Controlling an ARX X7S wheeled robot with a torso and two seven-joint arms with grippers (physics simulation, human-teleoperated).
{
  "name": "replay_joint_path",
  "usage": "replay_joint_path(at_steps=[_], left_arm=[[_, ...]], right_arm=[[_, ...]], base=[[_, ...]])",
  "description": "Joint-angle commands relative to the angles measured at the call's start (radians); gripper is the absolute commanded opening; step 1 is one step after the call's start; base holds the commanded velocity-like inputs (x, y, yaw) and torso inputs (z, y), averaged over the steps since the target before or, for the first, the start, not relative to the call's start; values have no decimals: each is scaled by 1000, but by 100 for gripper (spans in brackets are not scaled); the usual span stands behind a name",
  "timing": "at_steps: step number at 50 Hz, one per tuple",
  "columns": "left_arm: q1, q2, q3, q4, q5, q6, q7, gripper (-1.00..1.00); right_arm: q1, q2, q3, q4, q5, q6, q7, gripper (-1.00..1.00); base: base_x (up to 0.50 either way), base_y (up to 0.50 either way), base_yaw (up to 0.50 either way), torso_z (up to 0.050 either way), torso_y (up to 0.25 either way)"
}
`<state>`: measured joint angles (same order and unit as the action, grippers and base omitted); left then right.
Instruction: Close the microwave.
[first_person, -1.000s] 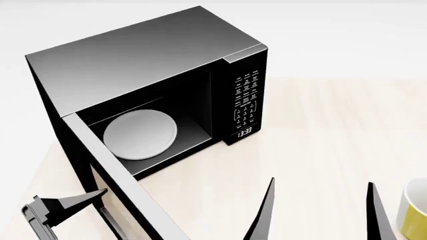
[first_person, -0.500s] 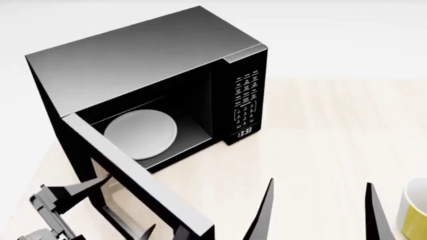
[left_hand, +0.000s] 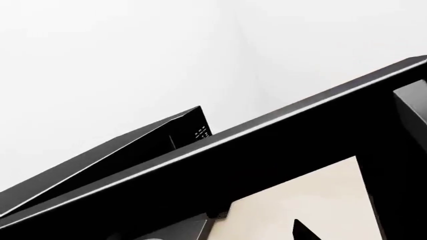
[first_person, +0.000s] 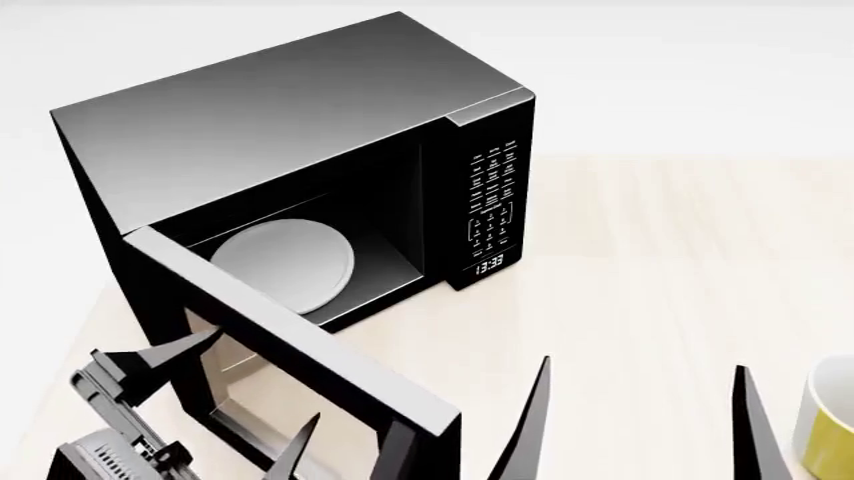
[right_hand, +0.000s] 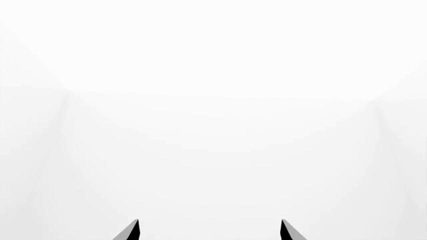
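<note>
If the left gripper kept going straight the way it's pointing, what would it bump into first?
Most likely the microwave door. The left gripper, jaws apart, sits close behind the half-open door, its fingers aimed at the outer face. The left wrist view shows the door's dark frame filling the way ahead, though exact depth is unclear.

You see a large glossy black box microwave (first_person: 307, 150) whose top shades from dark grey to pale sheen. Its round turntable plate (first_person: 283, 262) is plain white, its keypad (first_person: 491, 195) a grid of small white marks on black, and its clock display (first_person: 489, 265) shows white digits. The pale wood-grain counter (first_person: 667, 260) is cream with faint streaks. A yellow mug (first_person: 827, 425) has a white inside. Both claws, left (first_person: 220, 395) and right (first_person: 641, 425), are black.
</note>
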<state>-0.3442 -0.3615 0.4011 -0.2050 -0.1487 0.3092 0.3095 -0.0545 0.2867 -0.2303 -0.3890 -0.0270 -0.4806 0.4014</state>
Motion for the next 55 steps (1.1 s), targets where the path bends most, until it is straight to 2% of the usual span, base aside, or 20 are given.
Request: replay_joint_path(at_steps=[1,55], left_arm=[[-35,37,-34,-55,9,5,-19,100],[-119,112,22,-176,40,38,-37,100]], right_arm=[[3,-7,13,1,-17,3,-7,100],[10,14,2,11,-11,-1,17,100]], base=[[0,0,0,0,0],[0,0,0,0,0]])
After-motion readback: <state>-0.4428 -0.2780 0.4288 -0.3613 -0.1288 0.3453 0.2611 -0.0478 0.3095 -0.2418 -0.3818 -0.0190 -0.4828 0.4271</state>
